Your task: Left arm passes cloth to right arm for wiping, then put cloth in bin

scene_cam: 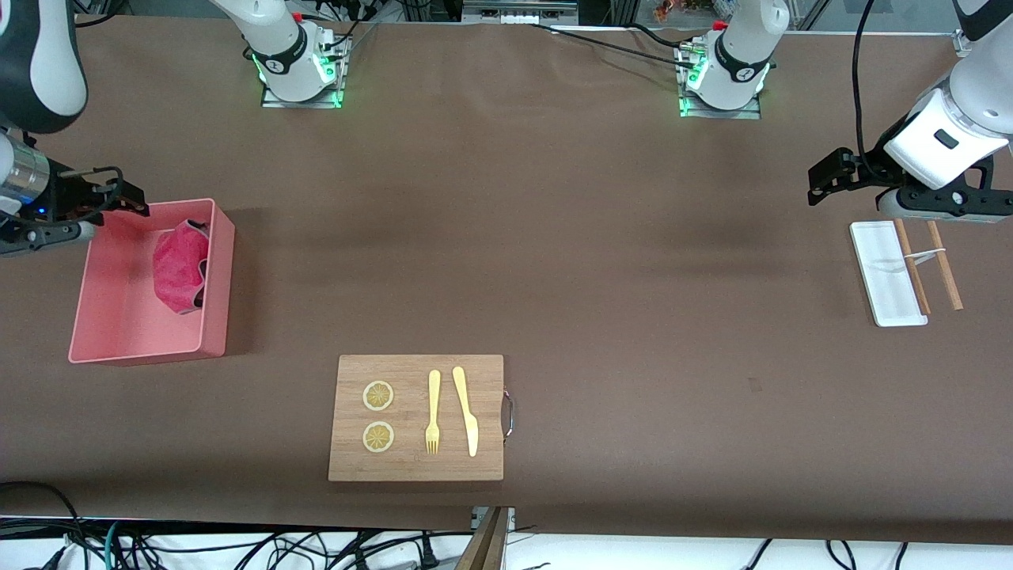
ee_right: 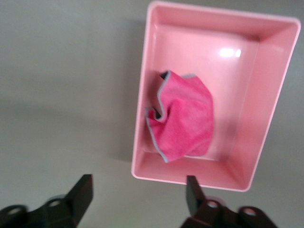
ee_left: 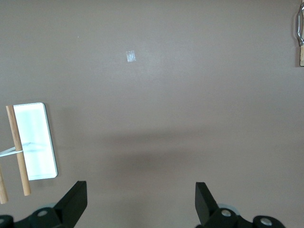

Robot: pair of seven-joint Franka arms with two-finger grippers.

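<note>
Cloth (scene_cam: 179,267): one, crumpled in bin (scene_cam: 119,332), long axis along bin's length.
Right gripper (scene_cam: 127,203): fingers apart, empty, over bin's edge.
Left gripper (ee_left: 141,202): fingers apart, empty.

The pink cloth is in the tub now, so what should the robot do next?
Probably just pull the right gripper up and away. The cloth already lies crumpled inside the bin, that gripper's jaws are open and empty, and the left gripper waits above the white tray.
</note>
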